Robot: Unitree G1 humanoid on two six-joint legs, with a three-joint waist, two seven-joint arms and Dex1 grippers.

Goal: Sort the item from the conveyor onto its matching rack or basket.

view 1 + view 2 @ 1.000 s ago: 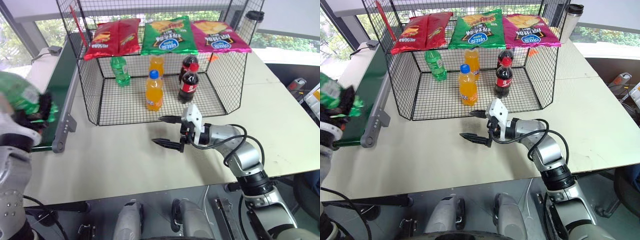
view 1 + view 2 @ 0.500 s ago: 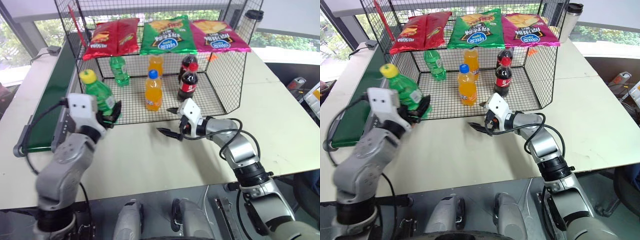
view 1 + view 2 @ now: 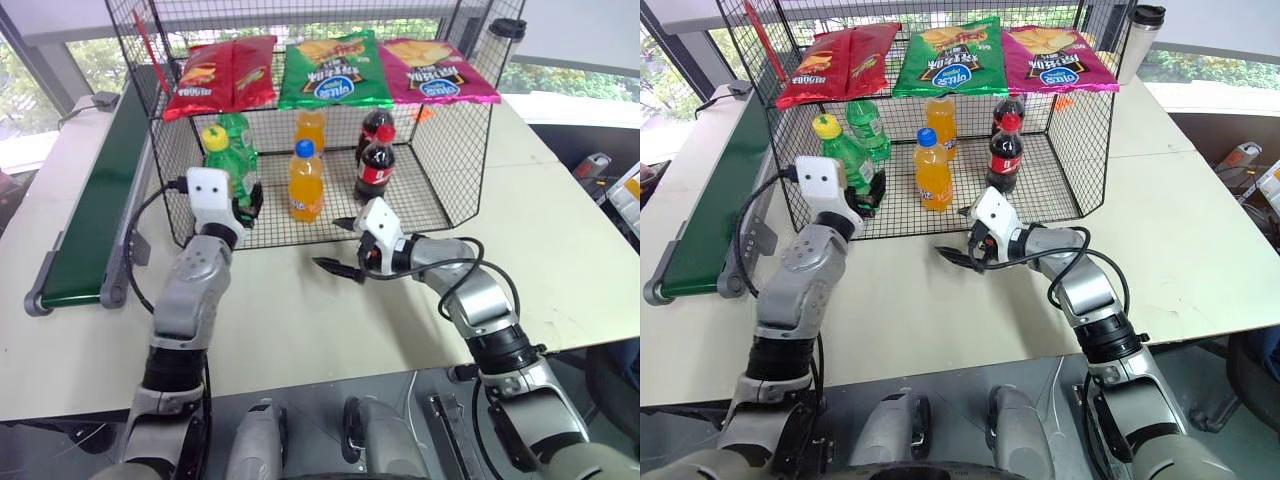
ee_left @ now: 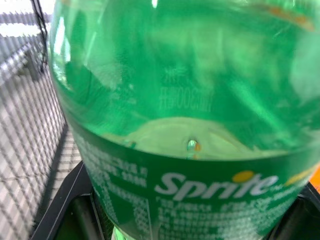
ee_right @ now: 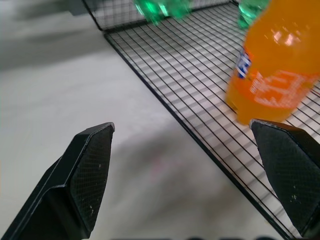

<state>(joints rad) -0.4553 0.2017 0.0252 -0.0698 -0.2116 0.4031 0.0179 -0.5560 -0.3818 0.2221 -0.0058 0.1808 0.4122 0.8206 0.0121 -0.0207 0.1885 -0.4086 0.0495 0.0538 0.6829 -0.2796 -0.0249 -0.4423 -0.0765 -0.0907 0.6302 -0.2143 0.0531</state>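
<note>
Along the top of the frame, three flat chip bags lie side by side on a sloped upper wire rack [image 3: 150, 60]: a red chip bag [image 3: 222, 75] at the upper left, a green chip bag [image 3: 335, 70] in the upper middle and a magenta chip bag [image 3: 438, 72] to its right. Below them, near the centre, stands an orange soda bottle with a blue cap [image 3: 306, 182]. A second orange bottle [image 3: 312, 128] stands behind it. Right of these are two dark cola bottles with red caps [image 3: 376, 160], one behind the other. A green bottle with a yellow cap [image 3: 871, 128] stands further left. A pale beige tabletop [image 3: 560, 230] spreads across the lower frame. A dark-lidded tumbler [image 3: 1138, 40] stands at the upper right.
</note>
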